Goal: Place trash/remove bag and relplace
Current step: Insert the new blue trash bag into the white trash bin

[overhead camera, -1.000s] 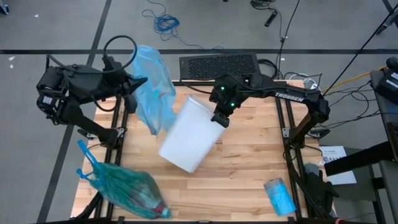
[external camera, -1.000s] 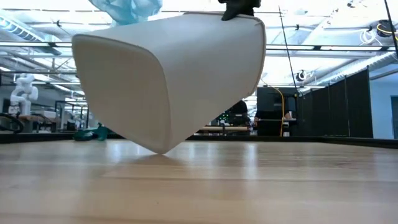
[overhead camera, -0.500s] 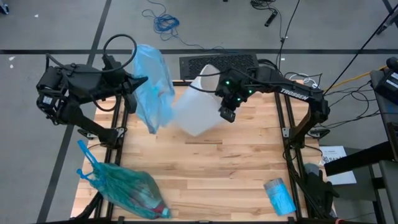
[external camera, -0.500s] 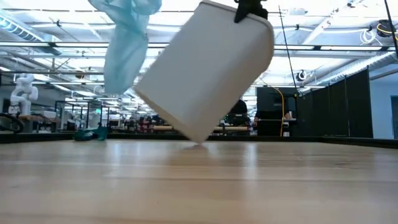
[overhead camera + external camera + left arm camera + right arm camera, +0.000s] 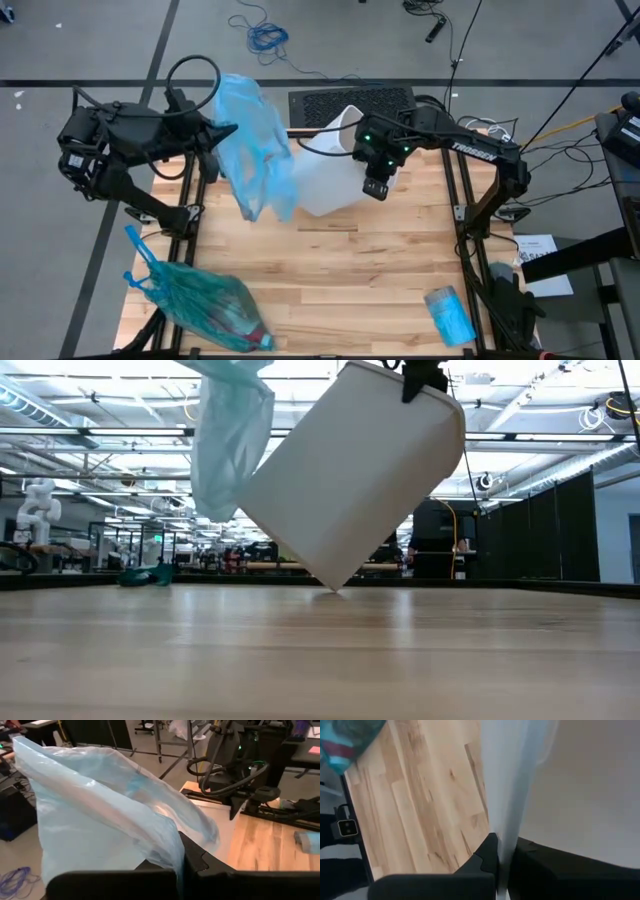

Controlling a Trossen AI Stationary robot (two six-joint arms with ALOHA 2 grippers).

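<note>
Here the right gripper (image 5: 375, 187) is clamped on the rim of a white bin (image 5: 322, 178), its 2 fingers (image 5: 485, 857) pinched tight over the thin wall, as the right wrist view shows. The bin is tilted, its open mouth toward the far side of the wooden table (image 5: 380, 270); in the low view only 1 bottom corner of the bin (image 5: 350, 490) meets the table top, the rest lifted at a slant. The left gripper (image 5: 222, 133) sits near the table's far left edge and is closed on a pale blue plastic bag (image 5: 250, 145), which hangs loose from it, just beside the bin and overlapping its left side in the high view. In the left wrist view the bag (image 5: 100, 815) billows over that arm's dark fingers (image 5: 192, 857), gathered where they pinch it. The trash is not loose on the table: it sits inside a tied teal bag (image 5: 205, 305) lying at the near left corner, well apart from the bin, with something red showing through the plastic at its near end. A small pale blue packet (image 5: 448, 314) rests by the near right edge of the table. Beyond the far edge a dark box (image 5: 350, 103) lies on the floor.
</note>
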